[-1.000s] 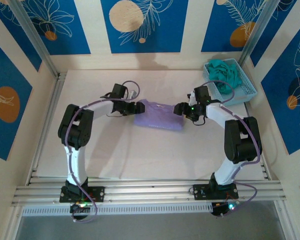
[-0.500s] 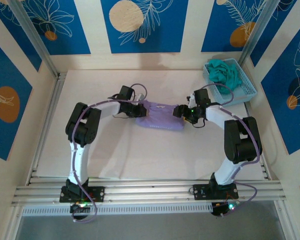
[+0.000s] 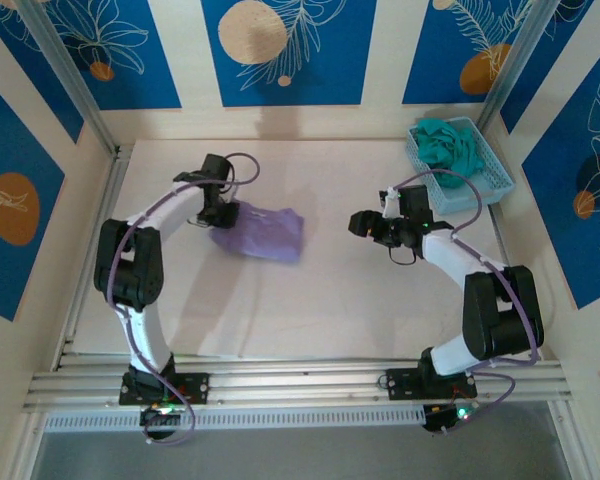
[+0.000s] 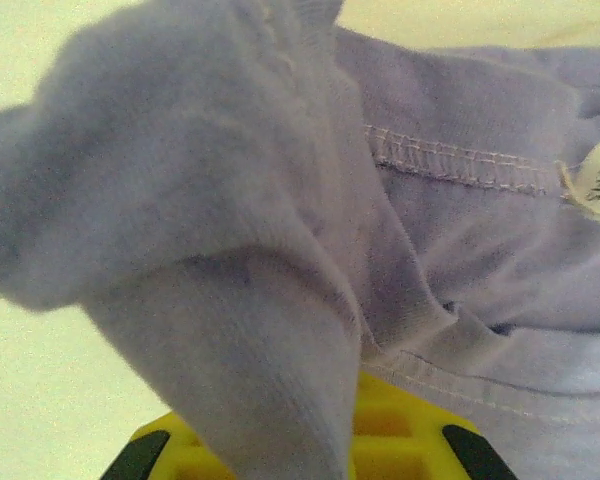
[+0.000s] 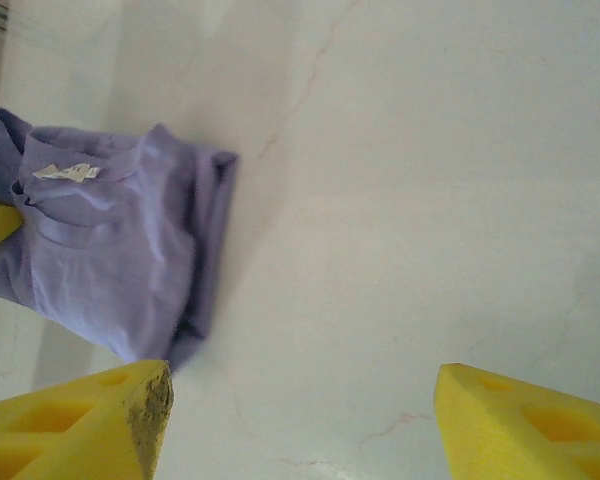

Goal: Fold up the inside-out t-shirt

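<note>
1. Your inside-out t-shirt [image 3: 265,233] lies as a bunched lavender bundle on the desk [image 3: 320,300], left of centre and in the far half.
2. From the top view its long axis runs mostly left to right with a slant. The left end sits farther from you, and the right end angles toward the near side.
3. The left end of the bundle meets your left jaws. The right end points loosely toward the right arm [image 3: 450,250] but stays well apart from it, with bare desk between.
4. The small white label [image 5: 68,172] sits on the end nearest the left jaws, beside a stitched seam [image 4: 460,160]. The print on it is too blurred to read.
5. Your left jaws are closed tight on a fold of the shirt. In the left wrist view the fabric drapes up and over the yellow pads [image 4: 390,425], hiding most of them.
6. Your right jaws stand wide apart with nothing in them. The two yellow fingers [image 5: 85,420] frame bare desk, and the shirt lies beyond them to the left.
7. Far right, a light blue basket [image 3: 485,180] holds a teal garment [image 3: 448,145], well away from the shirt.
</note>
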Robot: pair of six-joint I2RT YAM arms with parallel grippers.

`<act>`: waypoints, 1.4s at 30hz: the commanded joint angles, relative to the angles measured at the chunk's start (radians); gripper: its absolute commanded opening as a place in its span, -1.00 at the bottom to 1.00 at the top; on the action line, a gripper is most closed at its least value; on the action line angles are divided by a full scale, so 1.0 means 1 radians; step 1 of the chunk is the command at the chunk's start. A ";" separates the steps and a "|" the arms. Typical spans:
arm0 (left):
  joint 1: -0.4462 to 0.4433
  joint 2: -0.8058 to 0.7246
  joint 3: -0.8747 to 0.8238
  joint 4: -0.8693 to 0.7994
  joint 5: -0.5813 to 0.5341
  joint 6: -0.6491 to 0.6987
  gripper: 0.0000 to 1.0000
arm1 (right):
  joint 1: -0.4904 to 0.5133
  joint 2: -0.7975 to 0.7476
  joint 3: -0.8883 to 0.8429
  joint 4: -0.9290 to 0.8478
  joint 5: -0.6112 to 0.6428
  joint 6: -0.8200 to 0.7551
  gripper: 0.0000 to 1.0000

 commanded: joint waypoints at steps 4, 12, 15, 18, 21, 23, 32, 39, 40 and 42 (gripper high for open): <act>0.153 0.015 0.042 -0.053 -0.683 0.395 -1.00 | 0.008 -0.051 -0.031 0.079 -0.056 0.021 0.40; 0.374 0.253 0.284 0.136 -0.787 0.619 -0.87 | 0.000 -0.051 -0.044 0.087 -0.058 0.026 0.40; 0.400 0.331 0.433 0.033 -0.773 0.541 -0.34 | -0.007 -0.065 -0.038 0.055 -0.020 0.007 0.41; 0.403 0.323 0.501 -0.057 -0.711 0.440 0.31 | -0.009 -0.094 -0.027 0.019 0.044 -0.023 0.44; 0.403 0.250 0.503 -0.143 -0.656 0.323 0.64 | -0.006 -0.136 -0.001 -0.041 0.138 -0.070 0.48; 0.403 0.157 0.445 -0.174 -0.565 0.228 0.69 | 0.001 -0.166 0.018 -0.083 0.235 -0.103 0.51; 0.366 -0.635 -0.466 0.472 0.043 -0.167 1.00 | 0.040 -0.252 -0.032 0.024 0.708 -0.266 0.98; 0.360 -0.899 -1.008 0.946 -0.093 -0.201 1.00 | -0.057 -0.213 -0.297 0.519 0.614 -0.371 0.98; 0.359 -0.884 -1.047 1.015 -0.093 -0.162 1.00 | -0.072 -0.191 -0.319 0.570 0.581 -0.378 0.98; 0.353 -0.836 -1.114 1.178 -0.069 -0.135 1.00 | -0.092 -0.152 -0.341 0.616 0.553 -0.386 0.98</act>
